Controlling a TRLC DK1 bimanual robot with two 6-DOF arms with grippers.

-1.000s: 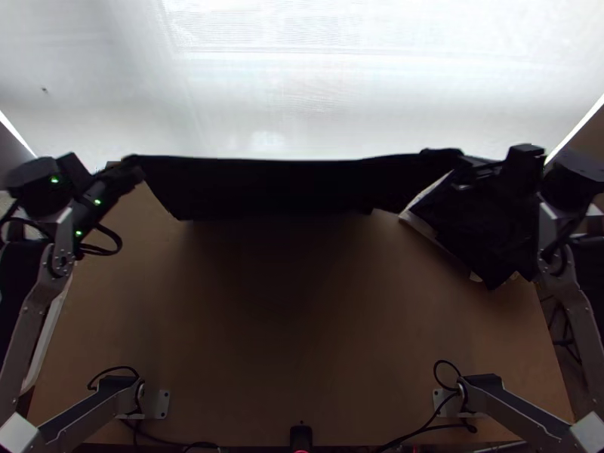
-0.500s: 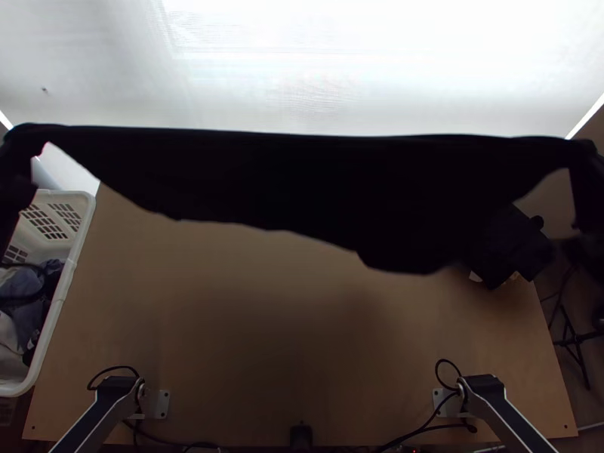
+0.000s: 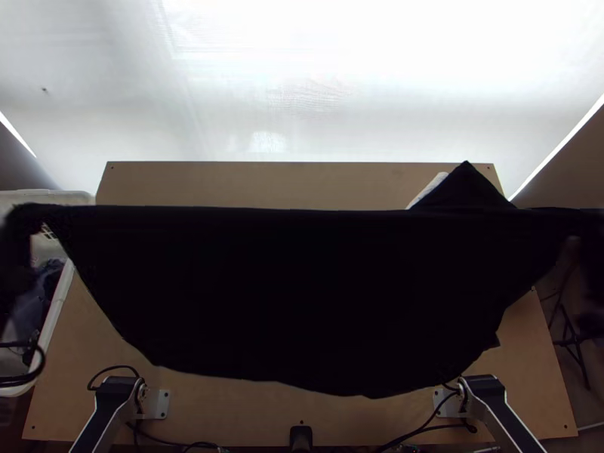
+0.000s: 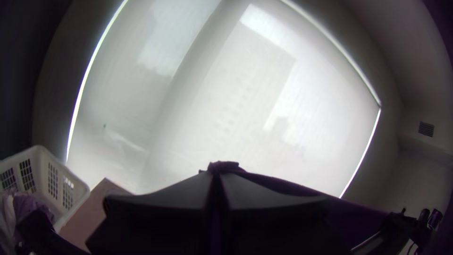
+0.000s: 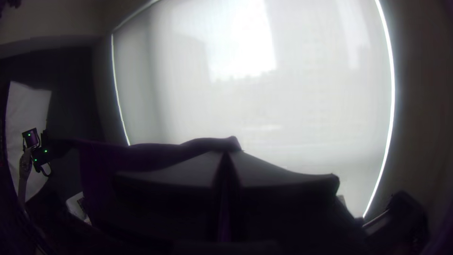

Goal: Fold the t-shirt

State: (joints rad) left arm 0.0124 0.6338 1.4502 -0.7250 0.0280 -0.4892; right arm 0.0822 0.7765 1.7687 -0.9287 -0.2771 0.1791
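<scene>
The black t-shirt [image 3: 302,294] hangs stretched between both grippers, its upper edge nearly straight and its lower edge loosely curved above the near part of the table. At the picture's left side my left gripper [image 3: 29,219] holds one end; my right gripper [image 3: 587,223] holds the other at the right side. In the left wrist view, my left gripper [image 4: 216,174] is shut on a bunched bit of the shirt [image 4: 292,187]. The right wrist view has my right gripper [image 5: 227,155] shut on the shirt's edge [image 5: 165,152].
A white basket [image 3: 62,298] with clothes in it stands off the table's left edge. Black cloth [image 3: 466,187] with something white [image 3: 429,189] beside it lies at the far right of the table [image 3: 249,181]. Cables run along the near edge.
Both grippers have spread far apart, then come toward the near side with the shirt. The shirt now looks wider, and its lower edge has swung down over the near part of the table.
</scene>
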